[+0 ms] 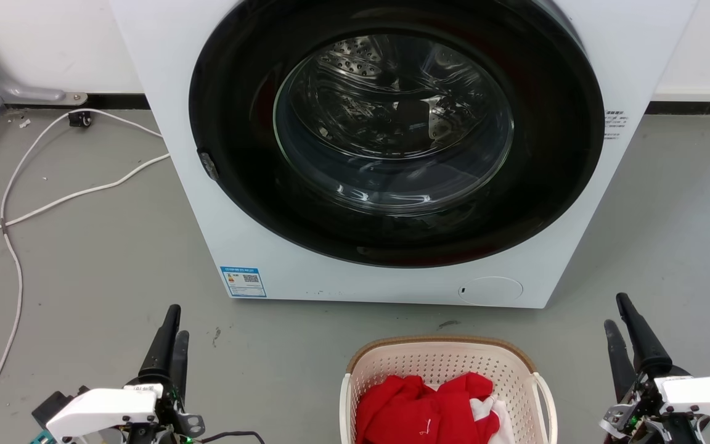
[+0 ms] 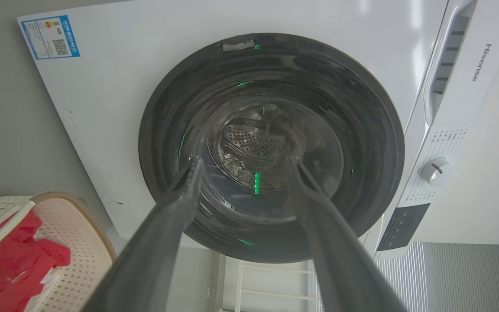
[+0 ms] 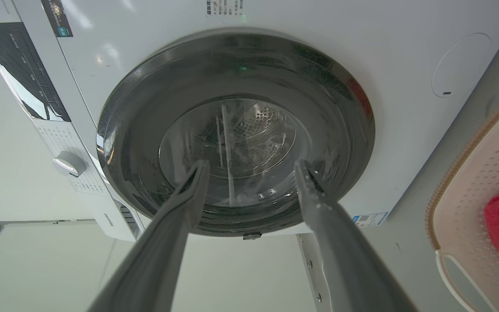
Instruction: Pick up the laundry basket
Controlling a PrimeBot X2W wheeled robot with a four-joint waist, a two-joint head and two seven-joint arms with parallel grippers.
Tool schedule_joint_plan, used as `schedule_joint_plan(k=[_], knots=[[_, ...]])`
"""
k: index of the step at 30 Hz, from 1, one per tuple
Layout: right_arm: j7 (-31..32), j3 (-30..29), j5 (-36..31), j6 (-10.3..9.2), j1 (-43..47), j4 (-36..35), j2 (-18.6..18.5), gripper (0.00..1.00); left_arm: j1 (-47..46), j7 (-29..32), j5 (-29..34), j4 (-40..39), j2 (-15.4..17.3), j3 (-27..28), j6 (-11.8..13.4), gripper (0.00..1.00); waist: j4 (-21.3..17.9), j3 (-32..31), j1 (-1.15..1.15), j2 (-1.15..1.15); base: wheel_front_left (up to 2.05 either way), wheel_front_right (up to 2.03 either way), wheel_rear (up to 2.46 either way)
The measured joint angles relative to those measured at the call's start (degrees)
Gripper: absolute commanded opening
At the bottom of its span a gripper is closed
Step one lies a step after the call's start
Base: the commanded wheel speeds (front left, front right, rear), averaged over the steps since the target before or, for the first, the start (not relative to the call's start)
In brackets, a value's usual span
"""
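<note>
Laundry basket (image 1: 441, 364) is sitting at bottom centre, left hand (image 1: 177, 322) and right hand (image 1: 615, 310) hanging open at the lower corners — both should be reaching inward for its handles (image 1: 550, 396).

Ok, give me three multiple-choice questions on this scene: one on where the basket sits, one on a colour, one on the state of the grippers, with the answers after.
1. Where is the laundry basket?
A. On the floor in front of the washing machine
B. On top of the washing machine
C. Inside the drum

2. What colour is most of the cloth in the basket?
A. Blue
B. Green
C. Red

3. How are the left gripper and the right gripper?
A. Both shut on the basket's handles
B. Both open, holding nothing
C. One shut on the cloth

Answers:
1 A: the head view shows it standing on the grey floor just before the machine's front.
2 C: red fabric fills it, with a little white beside.
3 B: each wrist view shows a wide gap with nothing gripped.
</note>
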Motion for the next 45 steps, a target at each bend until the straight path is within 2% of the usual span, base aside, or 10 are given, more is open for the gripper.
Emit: schedule_joint_plan(k=[16, 23, 45], knots=[[-4.11, 1.79, -24.99, 0.00, 1.17, -7.32, 0.01, 1.00, 0.82, -4.14, 19.90, -6.44, 0.03, -1.59, 4.83, 1.00, -0.03, 0.41, 0.00, 0.00, 0.00, 0.00, 0.00], [-5.78, 2.98, -34.09, 0.01, 2.42, -9.06, 0.01, 1.00, 1.11, -5.71, 27.62, -8.36, 0.03, -2.57, 6.22, 1.00, 0.01, 0.55, 0.00, 0.00, 0.00, 0.00, 0.00], [-10.05, 3.87, -52.35, 0.01, 4.54, -12.70, 0.00, 1.00, 3.25, -10.15, 44.74, -11.59, 0.10, -4.79, 5.92, 1.00, 0.02, 0.78, 0.01, 0.00, 0.00, 0.00, 0.00]])
